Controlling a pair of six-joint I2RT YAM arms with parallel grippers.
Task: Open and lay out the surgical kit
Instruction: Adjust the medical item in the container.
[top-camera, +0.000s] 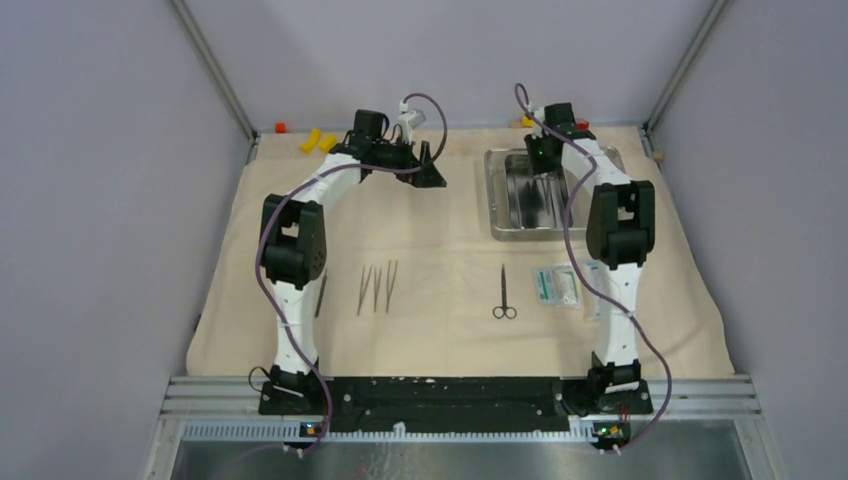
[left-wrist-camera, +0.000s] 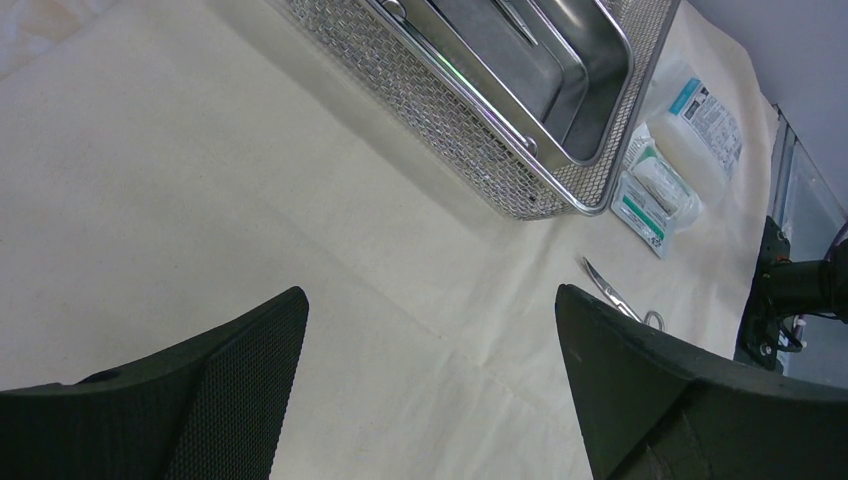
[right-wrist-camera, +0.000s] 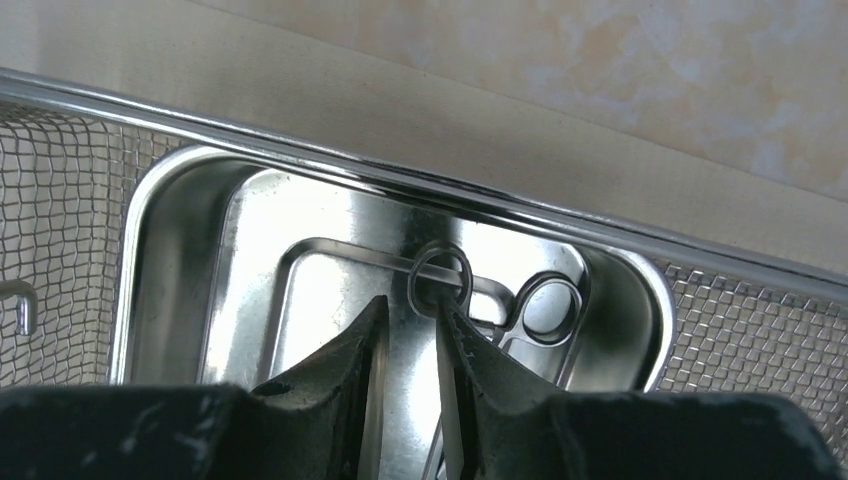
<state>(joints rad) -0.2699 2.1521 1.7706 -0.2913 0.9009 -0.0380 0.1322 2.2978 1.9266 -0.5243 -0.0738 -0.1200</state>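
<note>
Right wrist: R fingers (right-wrist-camera: 345, 355) near-shut at instr. ring (right-wrist-camera: 440, 262), tray (right-wrist-camera: 160, 270).

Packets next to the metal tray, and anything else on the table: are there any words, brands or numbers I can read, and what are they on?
Larger white-and-teal packet: lines of black print and a teal mark, too blurred to read.
Smaller teal-edged packet: print too small to read.
Steel tray: no lettering visible.
No text can be read in any view.
</note>
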